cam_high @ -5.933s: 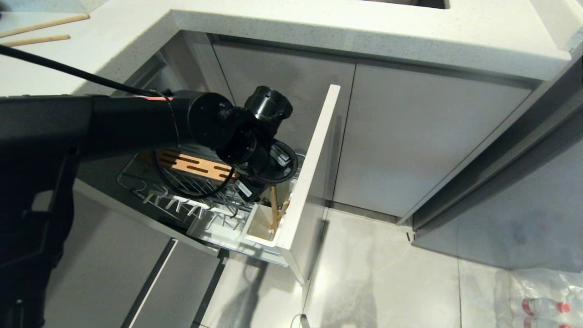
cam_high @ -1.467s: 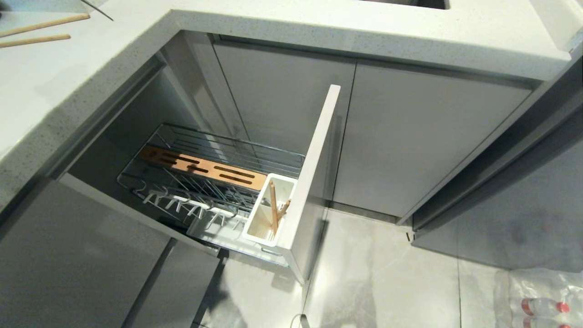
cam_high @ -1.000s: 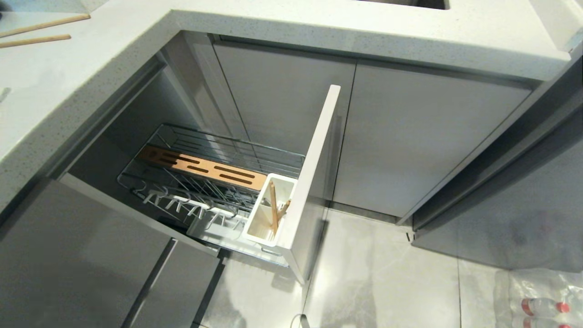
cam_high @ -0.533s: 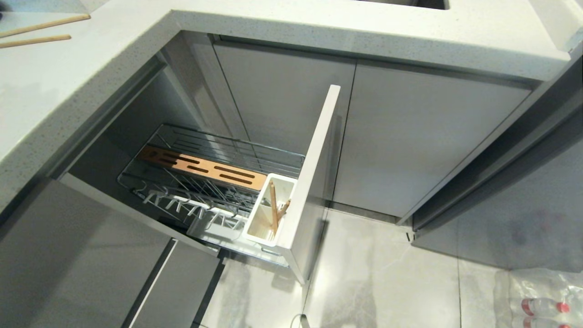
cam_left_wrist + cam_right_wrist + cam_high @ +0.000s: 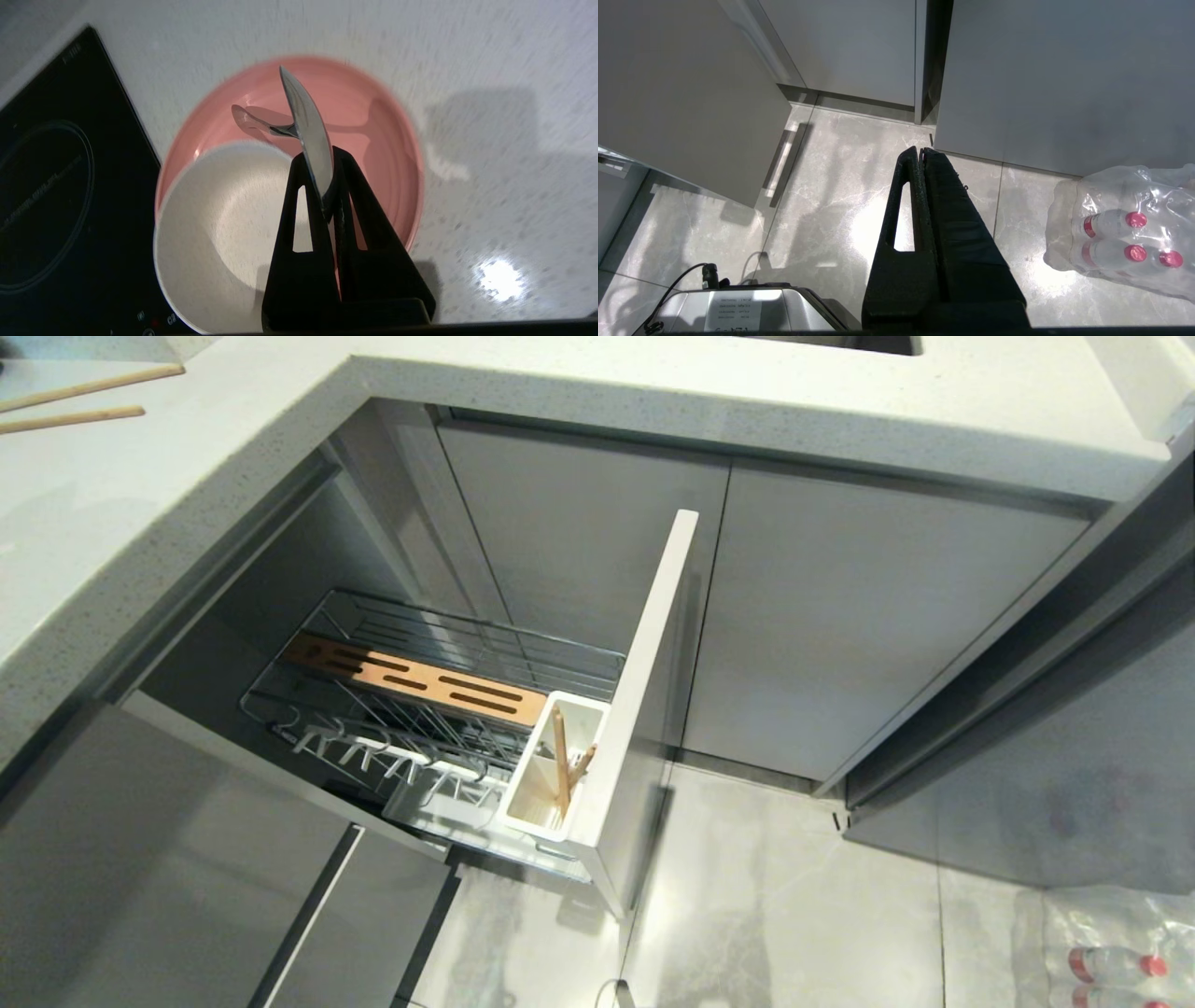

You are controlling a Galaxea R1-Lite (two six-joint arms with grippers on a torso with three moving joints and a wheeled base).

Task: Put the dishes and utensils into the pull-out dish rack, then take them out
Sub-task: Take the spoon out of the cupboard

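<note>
Spoon (image 5: pixel 306 126) in left claw (image 5: pixel 327 186)

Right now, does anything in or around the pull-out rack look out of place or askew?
One oddity: two light-wood chopsticks lie splayed, not parallel, on the white speckled countertop, while another wooden stick leans crookedly in the white rectangular utensil cup. Nothing looks spilled or damaged.

Left gripper (image 5: pixel 322 186): jaws clamped on the spoon (image 5: pixel 306 126), held above the countertop. Right gripper (image 5: pixel 922 156): jaws closed, empty, pointing floorward.
</note>
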